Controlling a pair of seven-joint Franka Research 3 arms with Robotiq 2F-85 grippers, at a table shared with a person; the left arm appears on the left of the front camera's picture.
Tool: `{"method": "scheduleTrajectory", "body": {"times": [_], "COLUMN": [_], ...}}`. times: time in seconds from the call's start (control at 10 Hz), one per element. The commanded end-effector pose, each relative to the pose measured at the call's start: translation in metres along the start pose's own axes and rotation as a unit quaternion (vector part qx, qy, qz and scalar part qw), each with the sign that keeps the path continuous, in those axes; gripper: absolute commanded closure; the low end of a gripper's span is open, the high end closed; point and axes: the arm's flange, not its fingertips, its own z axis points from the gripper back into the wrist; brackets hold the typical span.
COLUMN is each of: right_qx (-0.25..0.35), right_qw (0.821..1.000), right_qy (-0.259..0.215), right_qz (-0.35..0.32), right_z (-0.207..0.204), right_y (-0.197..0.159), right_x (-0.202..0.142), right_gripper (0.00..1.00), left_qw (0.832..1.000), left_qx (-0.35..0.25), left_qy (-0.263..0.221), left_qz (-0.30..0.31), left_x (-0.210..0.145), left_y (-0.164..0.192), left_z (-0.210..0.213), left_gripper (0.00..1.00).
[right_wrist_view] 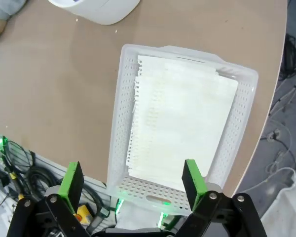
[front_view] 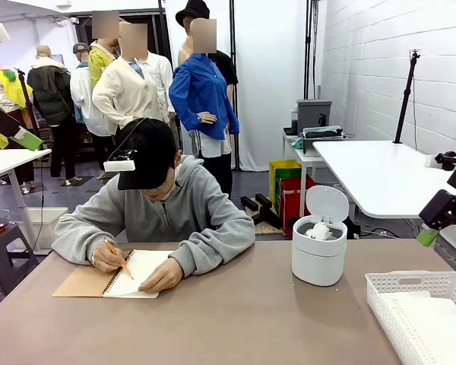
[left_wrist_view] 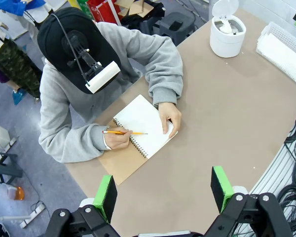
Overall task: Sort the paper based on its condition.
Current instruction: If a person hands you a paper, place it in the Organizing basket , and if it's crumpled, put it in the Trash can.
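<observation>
Your brown table (front_view: 235, 319) stands in a white-walled room, and a person (front_view: 167, 209) in a grey hoodie and black cap sits at its far side. One of their hands (front_view: 106, 257) holds a yellow pencil (front_view: 121, 264) over the open page of a spiral notebook (front_view: 140, 268). The other hand (front_view: 161, 278) rests on the page's edge.

Toward your right stands a white round bin (front_view: 319, 258) with its lid (front_view: 327, 201) tipped up, and a crumpled paper wad (front_view: 318, 230) lies inside it. By the table's right corner you have a white perforated basket (front_view: 410, 280). It holds smooth paper sheets (front_view: 433, 323), stacked flat, with ragged torn holes along one edge.

Your right gripper (right_wrist_view: 133, 180) hangs above that basket, its jaws wide apart and nothing between them. Your left gripper (left_wrist_view: 164, 190) hangs high over the table's near edge, across from the notebook, its jaws likewise spread with nothing held.
</observation>
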Motion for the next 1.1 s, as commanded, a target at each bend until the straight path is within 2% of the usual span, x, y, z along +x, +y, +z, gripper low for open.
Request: {"method": "scheduleTrajectory", "body": {"times": [0.0, 0.3, 0.6, 0.9, 1.0], "right_qx": [-0.01, 0.0, 0.106, 0.157, 0.18], "right_qw": [1.0, 1.0, 0.988, 0.97, 0.958], "right_qy": [0.006, 0.005, -0.048, -0.073, -0.074], "right_qz": [-0.012, -0.006, 0.099, 0.17, 0.213], "right_z": [-0.01, -0.004, 0.021, 0.038, 0.037], "right_y": [-0.009, -0.005, 0.058, 0.104, 0.127], "right_x": [0.002, 0.001, 0.011, 0.033, 0.045], "right_gripper": [0.0, 0.0, 0.0, 0.0, 0.0], "left_qw": [1.0, 1.0, 1.0, 1.0, 1.0], "left_qx": [0.0, 0.0, 0.0, 0.0, 0.0], "left_qy": [-0.001, -0.001, -0.001, -0.001, -0.001], "left_qz": [0.001, 0.001, 0.001, 0.001, 0.001], "left_x": [-0.001, -0.001, -0.001, -0.001, -0.001], "left_y": [0.001, 0.001, 0.001, 0.001, 0.001], "left_z": [0.0, 0.0, 0.0, 0.0, 0.0], "left_gripper": [0.0, 0.0, 0.0, 0.0, 0.0]}}
